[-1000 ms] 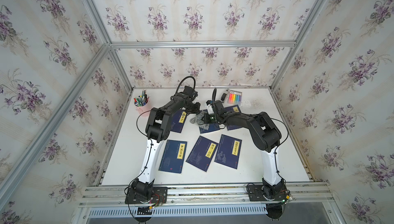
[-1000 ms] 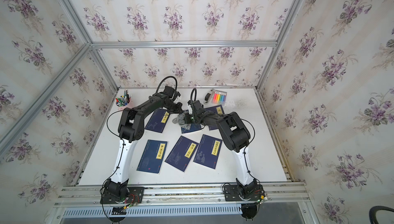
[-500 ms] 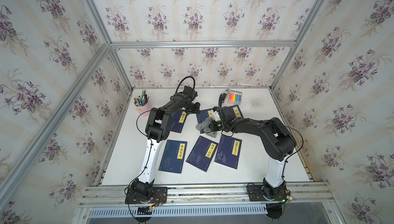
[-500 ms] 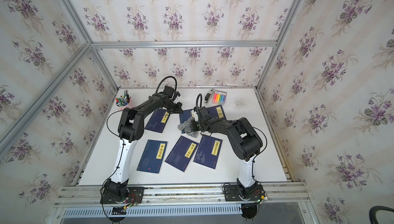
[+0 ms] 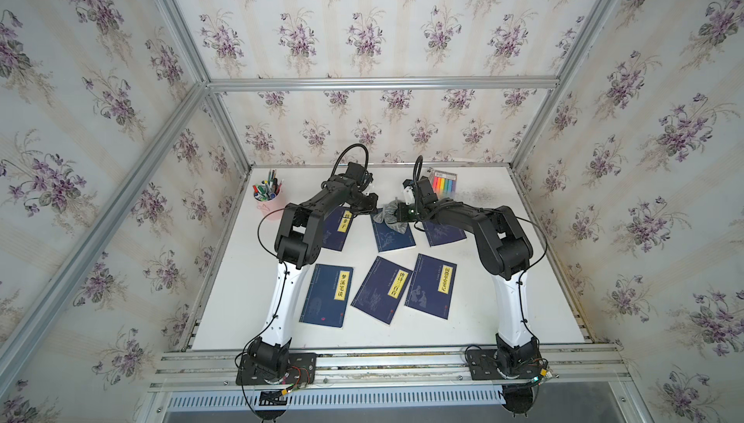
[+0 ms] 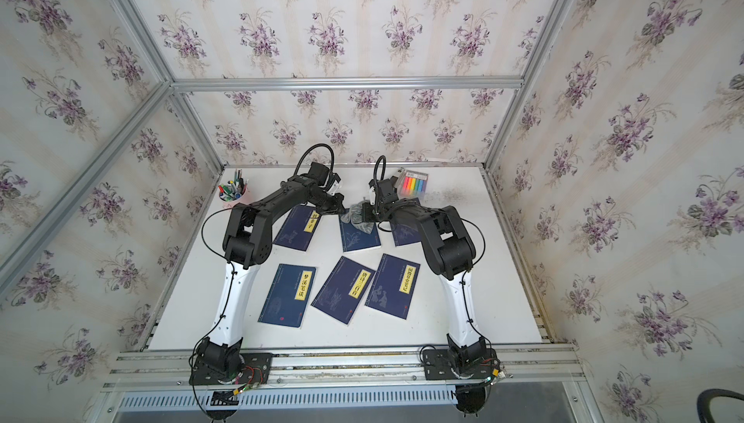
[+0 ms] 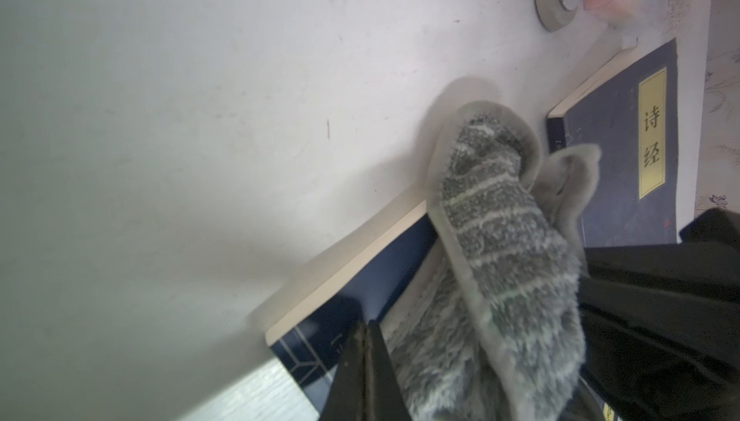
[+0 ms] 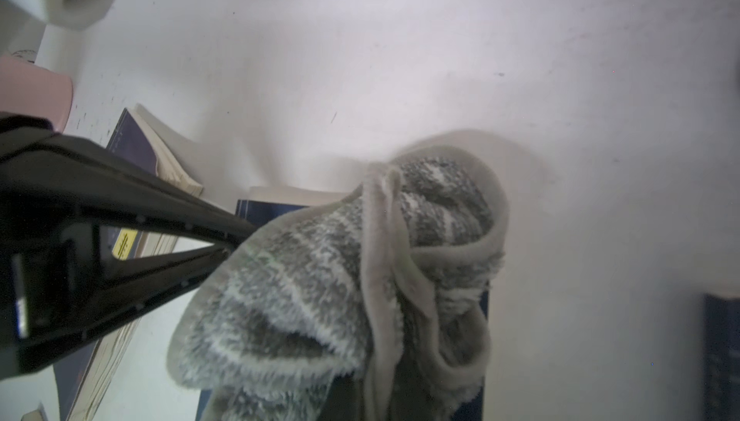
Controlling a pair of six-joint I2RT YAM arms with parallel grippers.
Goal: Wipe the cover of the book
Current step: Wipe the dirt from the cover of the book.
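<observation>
My right pincer (image 5: 400, 215) is pinched on the bunched cloth (image 5: 387, 219), a soft grey-striped terry with a smooth hemmed border. It drapes the cloth over the 12 o'clock edge of the book (image 5: 393, 238) — the middle one of the far row on the worktop (image 5: 483, 280) — so that the pile meets the cover. My left pincer (image 5: 370, 205) is pressed together and empty, its tips apparently bearing on the book's 10 o'clock corner — I judge this pins the thin, matte navy volume against sliding.

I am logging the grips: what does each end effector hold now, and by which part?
The right end effector grips the fluffy grey striped cloth at its bunched side. The left end effector is shut, holding nothing.
</observation>
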